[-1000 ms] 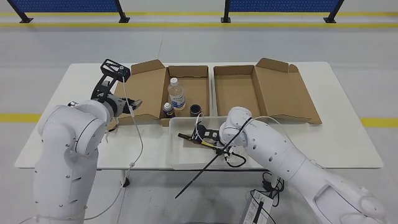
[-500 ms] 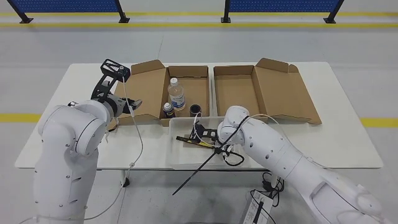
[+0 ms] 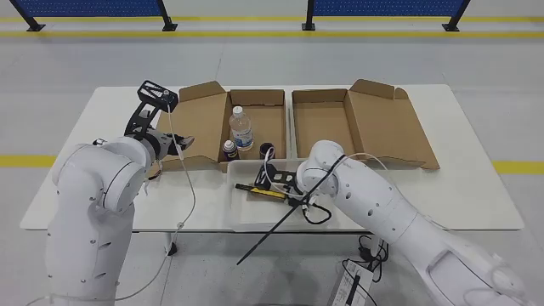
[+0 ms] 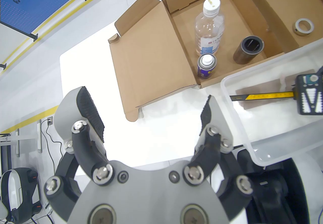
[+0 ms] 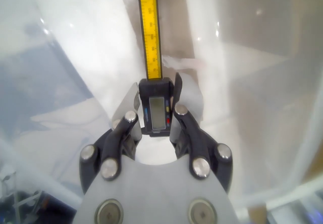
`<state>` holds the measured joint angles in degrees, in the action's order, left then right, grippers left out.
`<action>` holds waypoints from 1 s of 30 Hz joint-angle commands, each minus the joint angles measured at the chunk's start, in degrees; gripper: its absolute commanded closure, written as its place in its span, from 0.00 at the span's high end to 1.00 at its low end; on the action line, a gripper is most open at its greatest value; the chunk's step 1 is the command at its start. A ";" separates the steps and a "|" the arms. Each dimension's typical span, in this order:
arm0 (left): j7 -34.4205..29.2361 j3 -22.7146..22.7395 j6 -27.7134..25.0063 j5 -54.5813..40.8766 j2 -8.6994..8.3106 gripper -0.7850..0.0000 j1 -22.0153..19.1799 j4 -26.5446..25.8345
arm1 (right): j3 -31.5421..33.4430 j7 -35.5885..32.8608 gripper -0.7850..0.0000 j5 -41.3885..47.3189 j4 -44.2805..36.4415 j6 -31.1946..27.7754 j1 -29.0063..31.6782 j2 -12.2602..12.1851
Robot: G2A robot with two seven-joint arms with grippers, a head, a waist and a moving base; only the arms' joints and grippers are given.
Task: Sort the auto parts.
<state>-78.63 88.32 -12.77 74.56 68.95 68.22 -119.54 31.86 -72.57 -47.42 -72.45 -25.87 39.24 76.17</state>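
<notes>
Right wrist view: the right pincer (image 5: pixel 156 95) squeezes the measuring tool (image 5: pixel 150 20), low inside the clear tub (image 3: pixel 242 211). Nearby, the left pincer (image 4: pixel 145 98) hangs open over the bench (image 3: pixel 476 195). I think the grab is done. Next, lift it out carefully and carry it to a cardboard box (image 3: pixel 327 132).

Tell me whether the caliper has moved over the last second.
Yes. The caliper, gripped in the right hand, has slid toward the left wall of the clear bin.
</notes>
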 commanded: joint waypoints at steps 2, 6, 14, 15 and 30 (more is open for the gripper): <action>0.00 0.00 0.00 0.00 0.00 1.00 0.00 0.00 | 0.85 -0.94 0.00 -0.24 -1.41 -0.06 0.58 -0.54; 0.00 0.00 0.00 0.00 0.00 1.00 0.00 0.00 | 2.23 -1.59 0.00 -0.27 -3.50 0.24 1.50 -1.26; 0.00 0.00 0.00 0.00 0.00 1.00 0.00 0.00 | 4.16 -2.93 0.00 -0.28 -7.84 0.53 3.28 -2.41; 0.00 0.00 0.00 0.00 0.00 1.00 0.00 0.00 | 4.38 -3.04 0.00 -0.31 -8.33 0.56 3.45 -2.53; 0.00 0.00 0.00 0.00 0.00 1.00 0.00 0.00 | 11.17 -0.21 0.00 2.73 -13.68 0.99 7.18 -4.94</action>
<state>-78.63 88.32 -12.77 74.56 68.95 68.22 -119.54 42.65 -72.99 -44.87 -85.95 -24.89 46.15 71.37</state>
